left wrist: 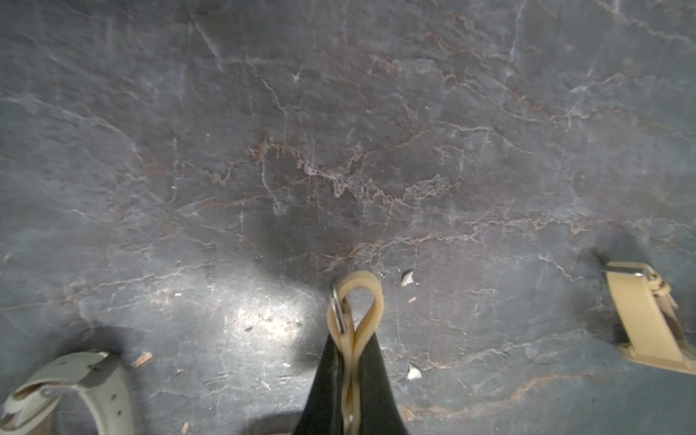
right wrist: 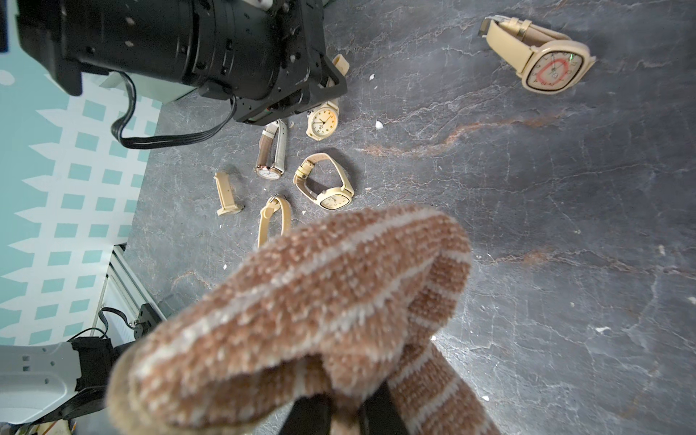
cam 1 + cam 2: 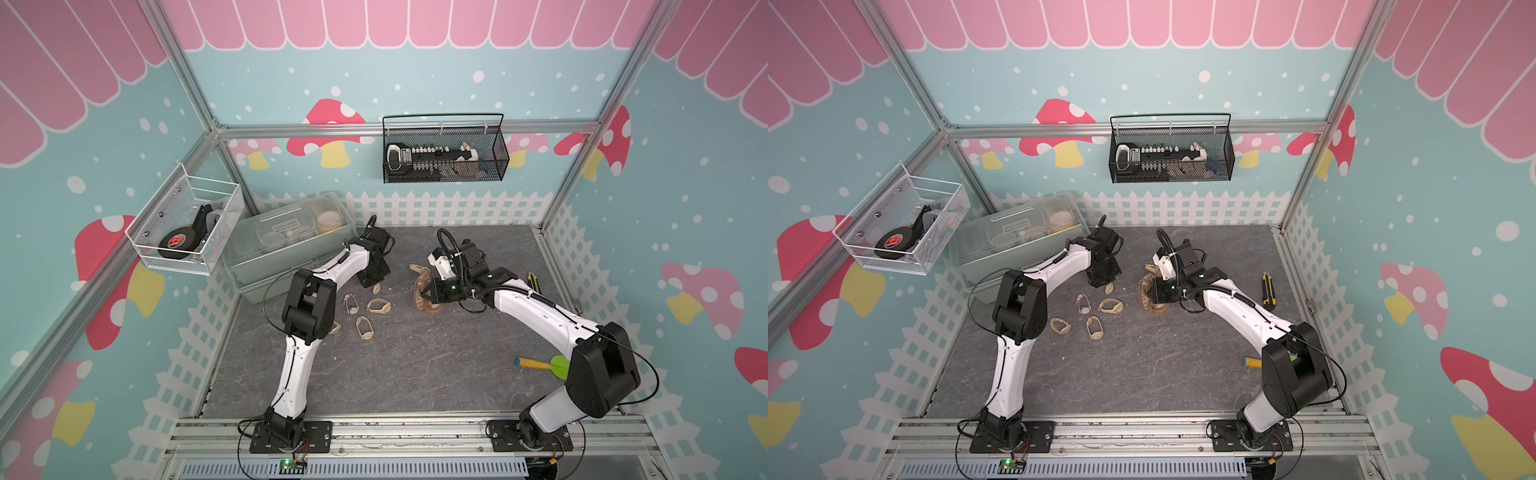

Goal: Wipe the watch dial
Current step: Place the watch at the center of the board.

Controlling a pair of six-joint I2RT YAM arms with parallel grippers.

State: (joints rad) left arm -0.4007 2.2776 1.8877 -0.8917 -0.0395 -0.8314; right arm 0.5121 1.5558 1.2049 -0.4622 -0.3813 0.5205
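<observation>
- In both top views the left claw (image 3: 372, 280) (image 3: 1103, 281) points down at the grey tabletop (image 3: 415, 365). It is clamped on a beige watch (image 3: 377, 288) (image 3: 1109, 288), of which one end peeks out just below it.
- The right claw (image 3: 427, 293) (image 3: 1156, 293) grips a brown striped cloth (image 3: 424, 306) (image 3: 1149, 305) that hangs in a loop near that watch, not touching it.
- Four loose watches lie clustered beside the left arm (image 3: 351, 303) (image 3: 379, 306) (image 3: 365, 328) (image 3: 334, 328). A fifth watch (image 3: 419, 270) lies just behind the cloth.
- A utility knife (image 3: 532, 278) and a yellow-handled tool (image 3: 540, 365) lie beside the right arm.
- In the left wrist view, the left claw (image 1: 354, 346) is nearly closed. Its black fingers (image 1: 324, 391) pinch the beige watch by its folded strap (image 1: 356, 312).
- The strap's loop and metal buckle stick out past the tips. The dial is hidden here.
- Two other straps show at the edges (image 1: 83, 380) (image 1: 640, 312).
- In the right wrist view, the striped cloth (image 2: 320, 301) fills the foreground, bunched between the dark fingers (image 2: 310, 414) of the right claw (image 2: 346, 410).
- Beyond it, the beige watch's round dial (image 2: 322, 121) hangs under the left claw (image 2: 301, 86), facing this camera and close to the tabletop (image 2: 527, 226). I cannot tell whether it touches.
- A square-dial watch (image 2: 553, 67) lies well apart.
</observation>
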